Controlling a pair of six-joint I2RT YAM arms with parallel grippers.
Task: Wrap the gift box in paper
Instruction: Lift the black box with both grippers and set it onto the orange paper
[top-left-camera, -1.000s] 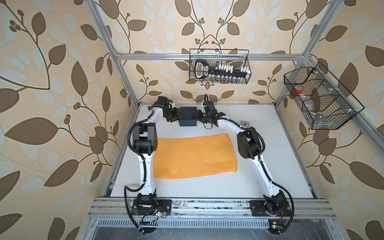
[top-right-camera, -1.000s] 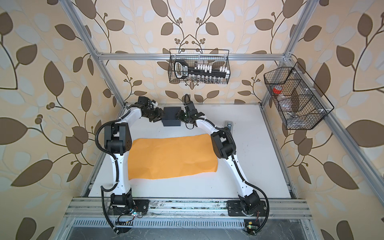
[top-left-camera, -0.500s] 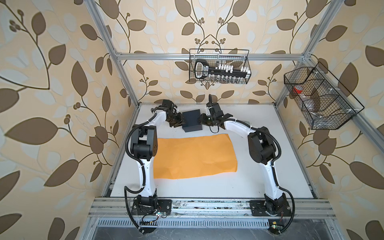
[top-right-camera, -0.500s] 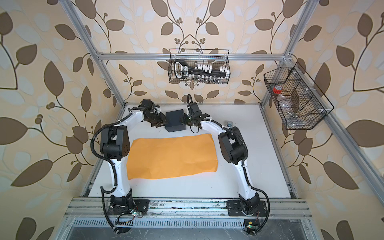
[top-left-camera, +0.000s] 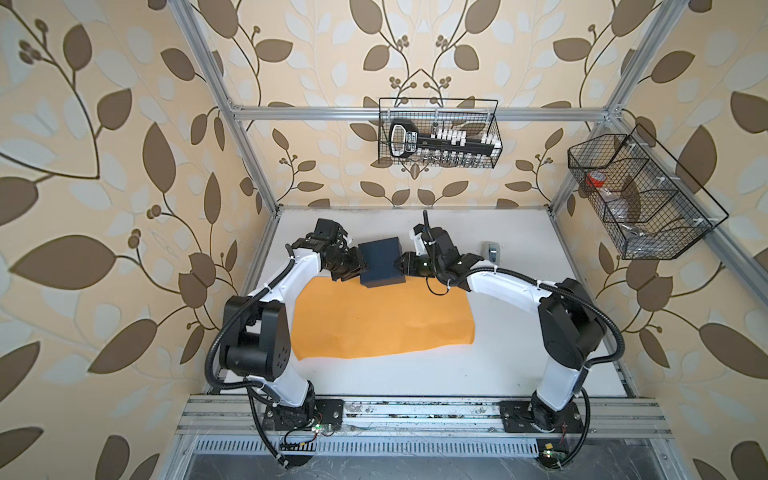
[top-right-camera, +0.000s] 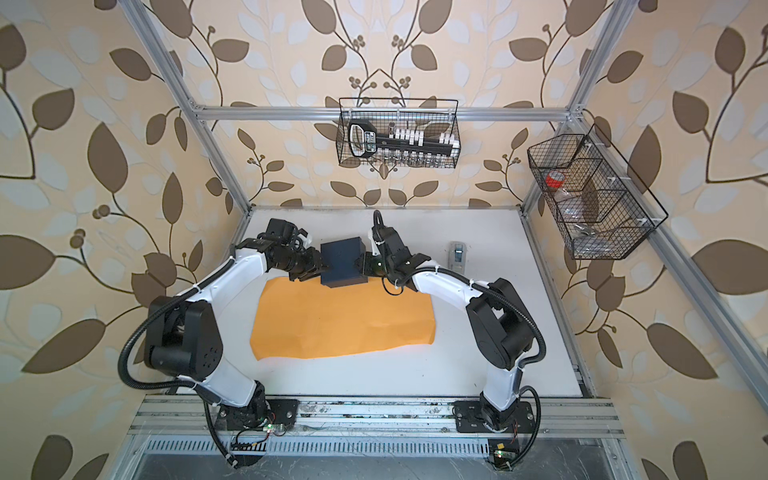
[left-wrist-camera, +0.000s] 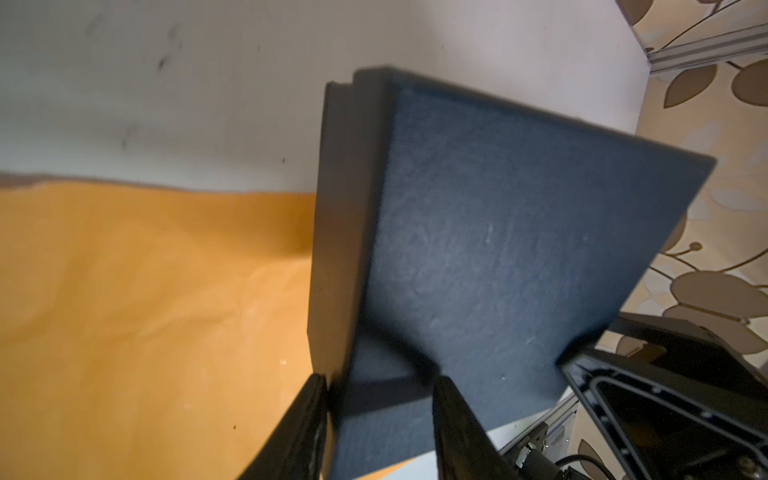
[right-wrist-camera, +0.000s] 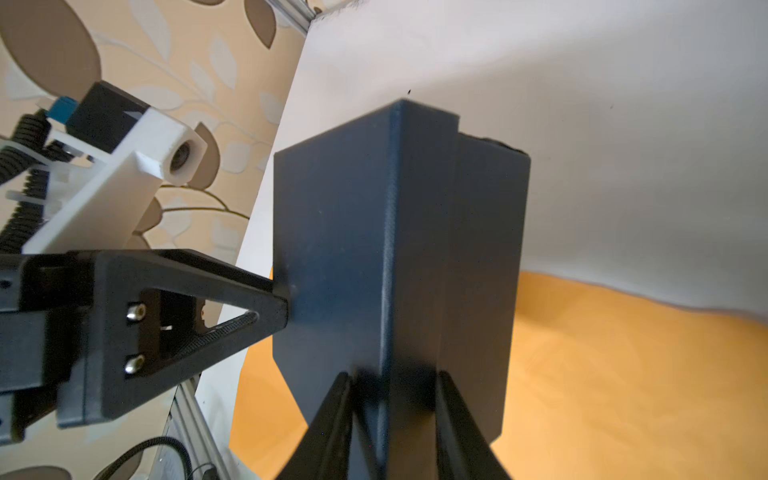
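**Above the paper (top-left-camera: 382, 320), at its far edge: gift box (top-left-camera: 381, 262) held**

Clamped from both sides by left gripper (top-left-camera: 360, 267) and right gripper (top-left-camera: 401, 266), slightly tilted. Carry toward sheet centre, level, square to edges, lower flat, release together.

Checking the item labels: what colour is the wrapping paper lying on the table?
The paper is plain orange, with no pattern; it shows best in a top view.

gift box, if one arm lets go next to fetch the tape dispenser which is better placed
Likely right: the tape dispenser stands on the same side of the gift box as the right gripper; the left gripper is opposite. Both grip the box.
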